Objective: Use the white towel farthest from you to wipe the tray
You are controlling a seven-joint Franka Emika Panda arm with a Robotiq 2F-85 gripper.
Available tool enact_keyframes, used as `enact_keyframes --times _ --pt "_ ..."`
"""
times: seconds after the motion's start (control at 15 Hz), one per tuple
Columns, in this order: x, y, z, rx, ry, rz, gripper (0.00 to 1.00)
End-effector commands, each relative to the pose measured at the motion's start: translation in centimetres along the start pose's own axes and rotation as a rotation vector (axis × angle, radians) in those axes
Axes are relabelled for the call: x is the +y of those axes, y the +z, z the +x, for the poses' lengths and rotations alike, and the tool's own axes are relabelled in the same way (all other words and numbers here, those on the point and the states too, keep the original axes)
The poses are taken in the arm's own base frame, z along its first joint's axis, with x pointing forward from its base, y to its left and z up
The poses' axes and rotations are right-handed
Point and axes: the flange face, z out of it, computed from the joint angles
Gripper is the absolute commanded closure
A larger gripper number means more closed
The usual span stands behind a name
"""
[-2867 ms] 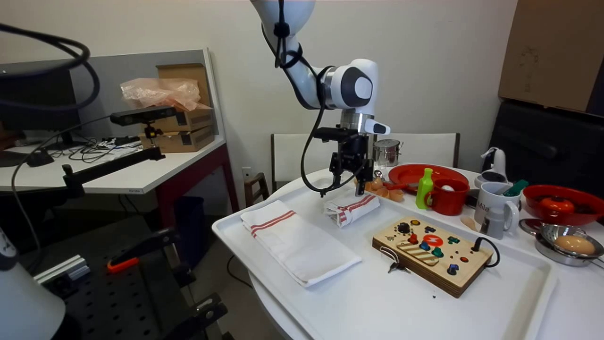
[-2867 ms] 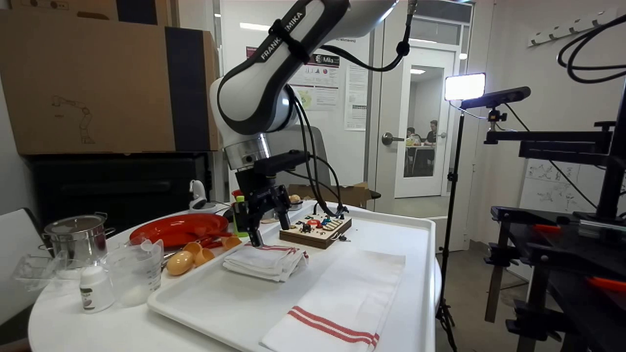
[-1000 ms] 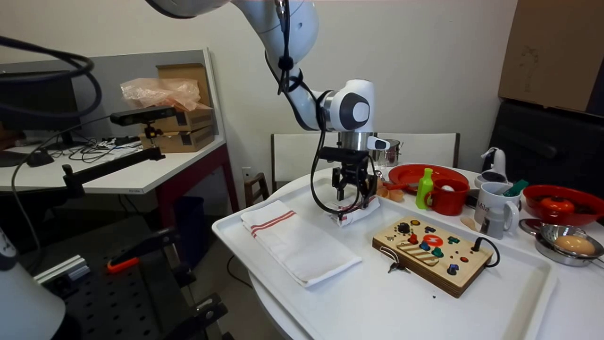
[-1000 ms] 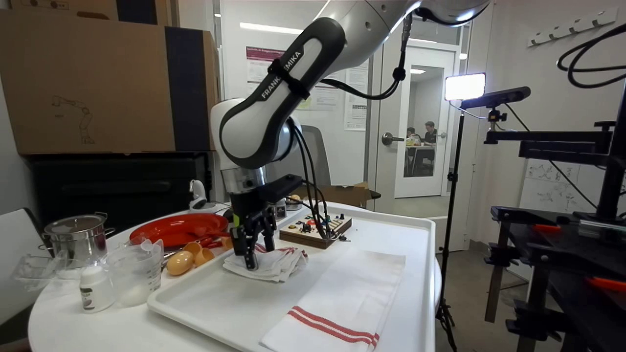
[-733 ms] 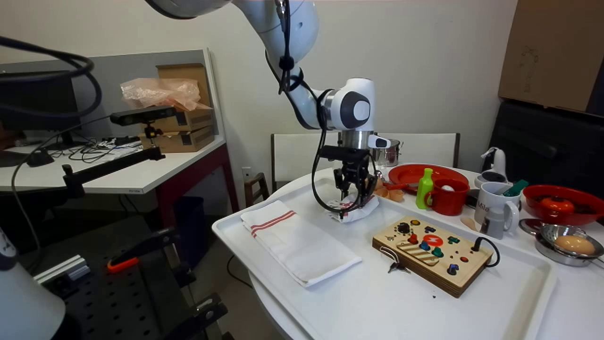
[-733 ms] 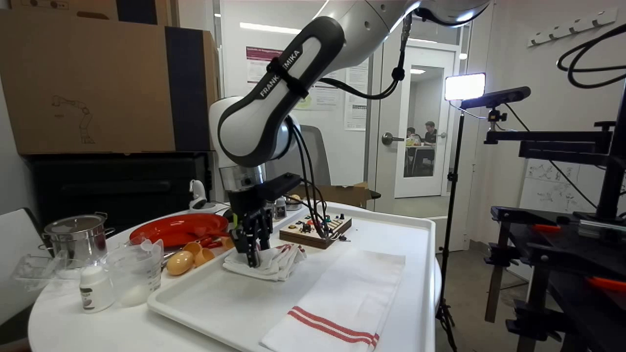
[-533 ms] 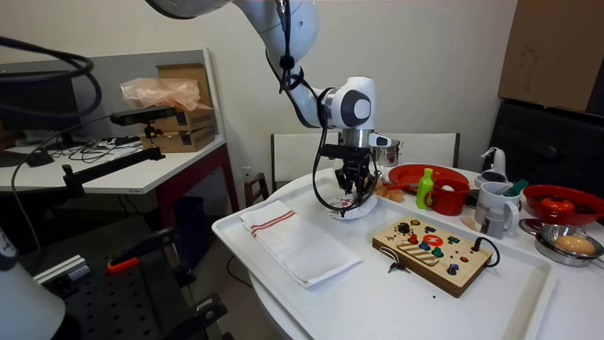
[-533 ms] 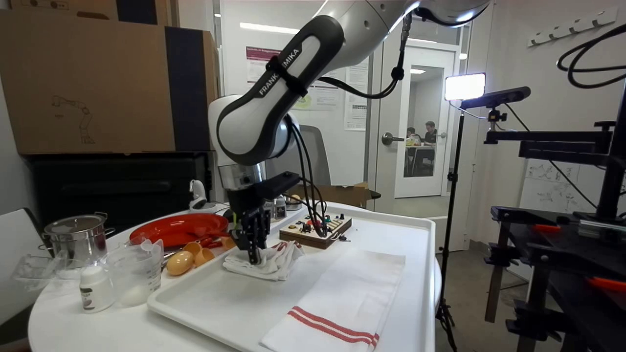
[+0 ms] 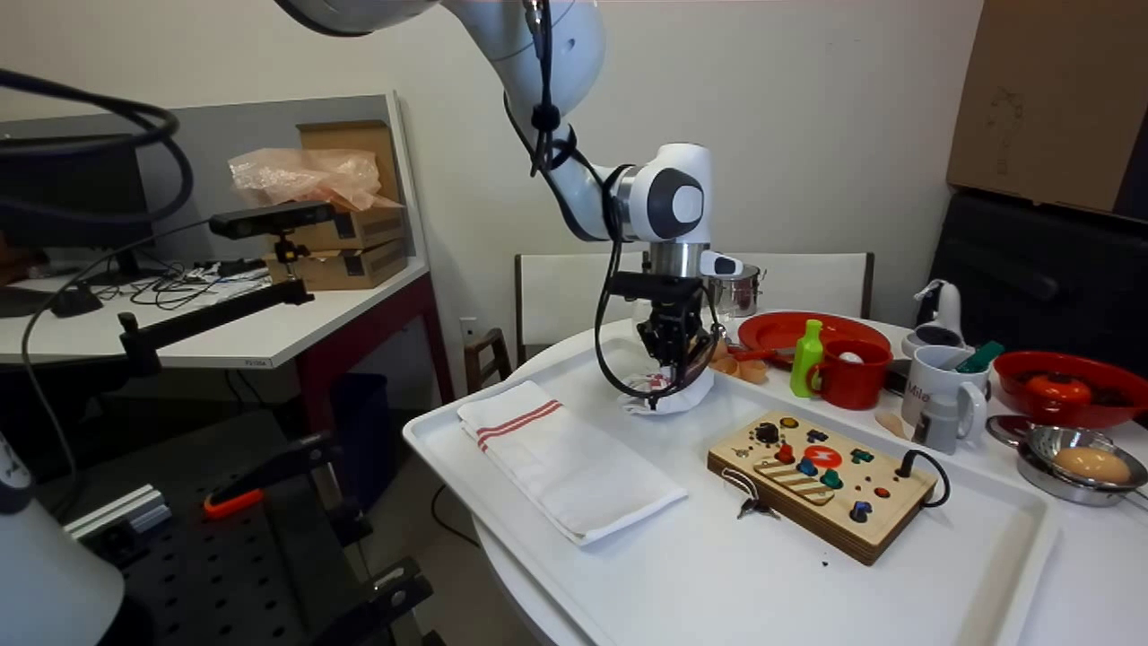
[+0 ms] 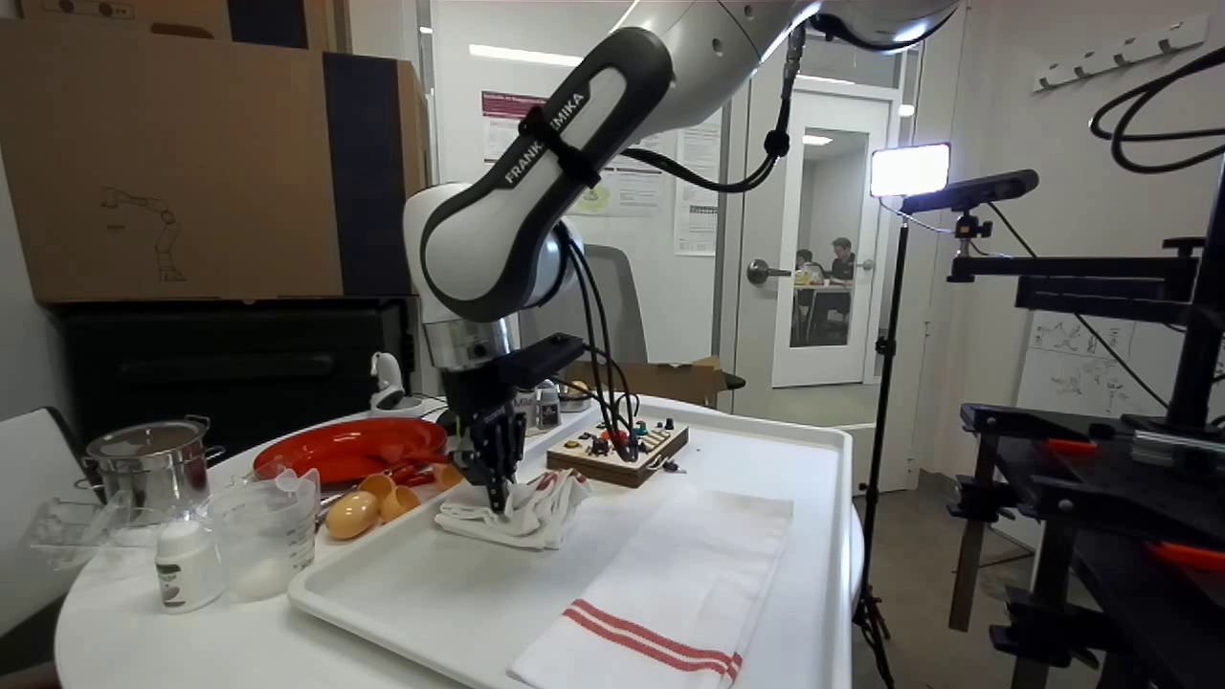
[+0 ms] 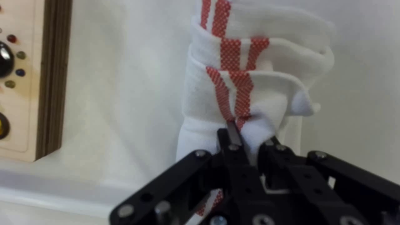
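Note:
The white towel point(image 11: 200, 103), a folded bundle with red stripes, lies on the large white tray point(image 10: 412, 593), along the side lined with kitchenware. My gripper point(image 11: 252, 137) points down into it and is shut on a pinched-up fold of white cloth between its fingers. The cloth puckers around the fingertips in the wrist view. In an exterior view the gripper point(image 10: 500, 502) presses into the towel point(image 10: 550, 522), which still rests on the tray. Cable and fingers partly cover the towel point(image 9: 691, 397) in an exterior view.
A larger striped towel point(image 9: 574, 467) lies flat on the tray. The wooden board point(image 9: 821, 475) with colourful pieces and a key sits there too. Beyond the rim stand eggshells point(image 9: 749, 370), a green bottle point(image 9: 807, 359), a red mug point(image 9: 852, 377) and a measuring cup point(image 10: 273, 536).
My gripper has come down onto the folded towel, and its fingers have drawn together, bunching the cloth between them. In the last half second the arm has risen very slightly.

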Motion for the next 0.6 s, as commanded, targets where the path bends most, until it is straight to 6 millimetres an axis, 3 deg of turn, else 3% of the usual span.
enact_keyframes --times 0.0,0.53 --pt "-2.3 0.9 -0.2 -0.011 -0.075 -0.015 0.97" --pt "-7.9 -0.1 -1.0 -0.006 -0.314 0.016 0.97"
